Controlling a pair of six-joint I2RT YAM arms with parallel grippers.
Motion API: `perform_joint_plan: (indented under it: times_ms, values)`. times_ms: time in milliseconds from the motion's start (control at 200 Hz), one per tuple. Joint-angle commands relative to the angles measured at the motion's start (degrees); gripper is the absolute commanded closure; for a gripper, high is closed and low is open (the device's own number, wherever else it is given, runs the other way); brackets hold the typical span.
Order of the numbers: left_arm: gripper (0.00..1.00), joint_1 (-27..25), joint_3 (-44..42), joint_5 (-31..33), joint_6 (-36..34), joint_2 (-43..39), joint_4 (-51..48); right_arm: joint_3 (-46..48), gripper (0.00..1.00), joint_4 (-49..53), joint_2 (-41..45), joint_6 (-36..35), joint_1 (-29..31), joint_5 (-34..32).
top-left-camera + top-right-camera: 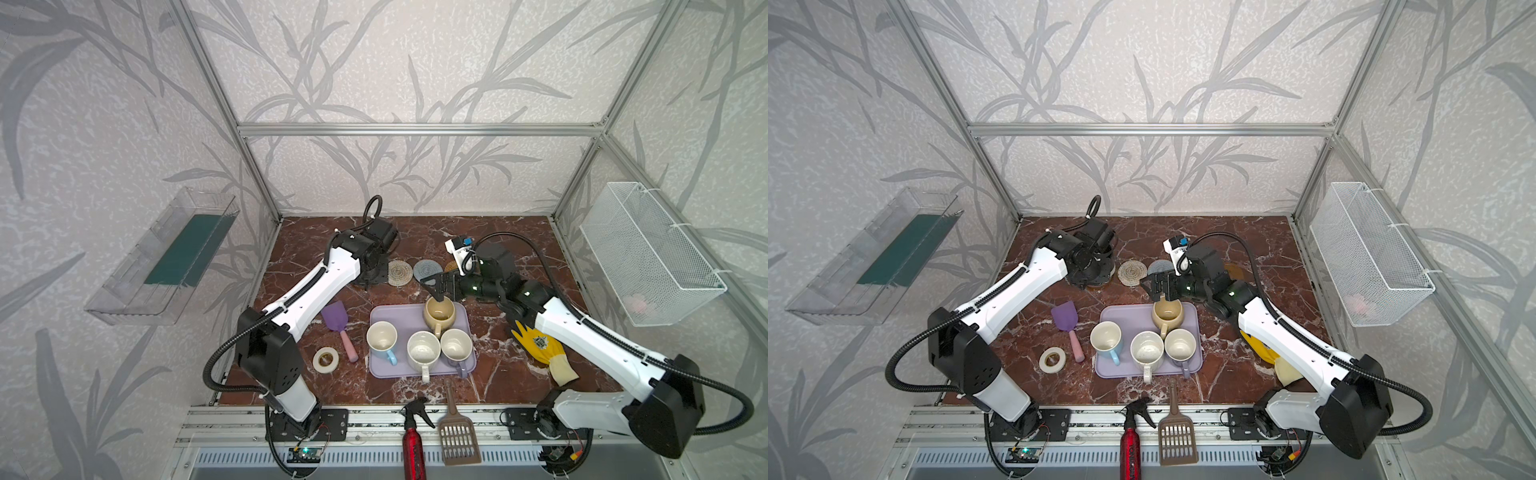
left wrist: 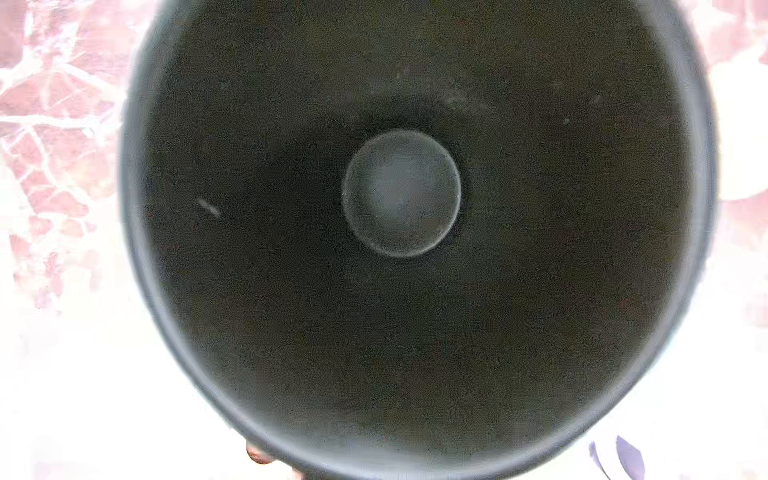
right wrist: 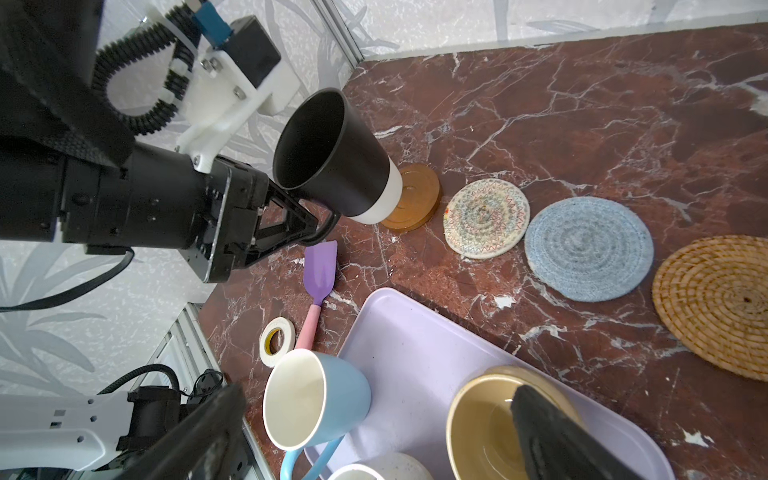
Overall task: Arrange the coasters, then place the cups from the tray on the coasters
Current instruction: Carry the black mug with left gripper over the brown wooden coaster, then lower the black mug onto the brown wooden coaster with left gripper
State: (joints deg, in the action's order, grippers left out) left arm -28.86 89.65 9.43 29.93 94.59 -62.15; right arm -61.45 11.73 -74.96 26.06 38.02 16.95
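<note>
Black cup empty, lavender tray holding four cups

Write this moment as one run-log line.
left pincer: shut on black mug handle | black mug: at brown coaster, contact unclear | right pincer: open, one finger above beige mug

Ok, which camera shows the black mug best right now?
The right wrist view: the black mug shows whole, its handle in the left pincer, base at the brown coaster. The left wrist view shows only its dark inside; in both top views the left arm hides it.
</note>
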Motion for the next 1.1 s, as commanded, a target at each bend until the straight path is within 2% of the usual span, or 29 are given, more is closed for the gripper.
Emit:
perform_joint_plan:
  times_ms: [0, 265, 545, 670, 1095]
  values:
    - [1.0, 2.18, 2.81, 1.21, -1.21, 0.58, 2.74, -3.81, 0.01, -1.09, -2.68, 1.06, 0.75, -0.74]
    - [1.0, 5.32, 3.55, 2.28, -1.9, 5.01, 5.69, -8.65, 0.01, -0.79, -9.97, 3.36, 1.46, -2.1]
    - [1.0, 8.53, 5.06, -2.35, -4.46, 10.0, 7.34, -12.35, 0.01, -1.87, -15.31, 4.41, 2.39, -0.46]
    - [1.0, 8.91, 6.62, -0.92, -4.76, 13.08, 4.6, -12.12, 0.01, -2.98, -16.21, 5.17, 2.52, 0.01]
    - [1.0, 10.05, 4.21, -1.69, -6.11, 15.73, 7.03, -10.07, 0.01, -4.78, -16.72, 6.54, 2.59, 0.46]
